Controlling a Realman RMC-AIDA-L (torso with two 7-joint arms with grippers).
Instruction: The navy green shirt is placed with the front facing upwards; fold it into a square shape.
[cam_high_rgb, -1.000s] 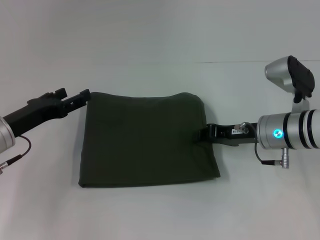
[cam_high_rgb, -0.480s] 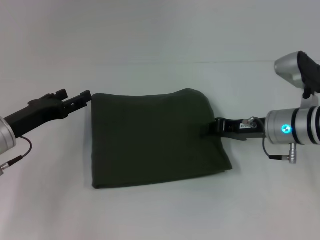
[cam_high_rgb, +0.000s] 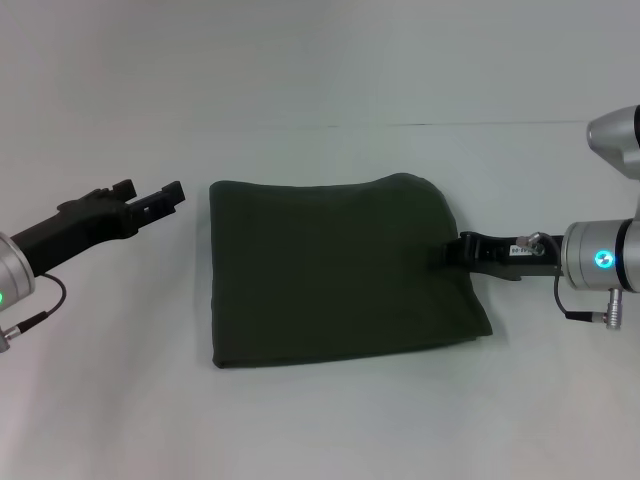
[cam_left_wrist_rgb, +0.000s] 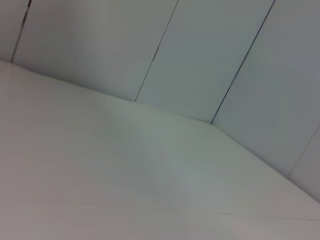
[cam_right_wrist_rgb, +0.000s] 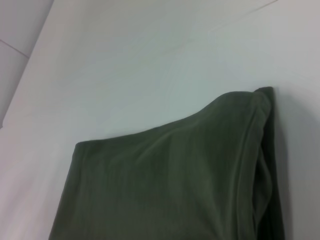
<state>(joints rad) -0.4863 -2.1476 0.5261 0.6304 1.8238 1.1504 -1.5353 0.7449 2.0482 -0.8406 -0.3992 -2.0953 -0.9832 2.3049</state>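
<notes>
The right gripper (cam_high_rgb: 452, 252) pinches the folded navy green shirt's (cam_high_rgb: 335, 270) right edge; the left gripper (cam_high_rgb: 170, 195), spread, sits apart.

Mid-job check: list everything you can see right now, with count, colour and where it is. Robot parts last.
navy green shirt: one, dark olive, folded into a rough square, lying flat mid-table, plain side up.
table: one, white, under everything.
wall panels: several, pale grey, behind the table, seen in the left wrist view.
left tool: one, black, beside the shirt's left edge, apart from it.
right tool: one, black, at the shirt's right edge, touching the cloth.
</notes>
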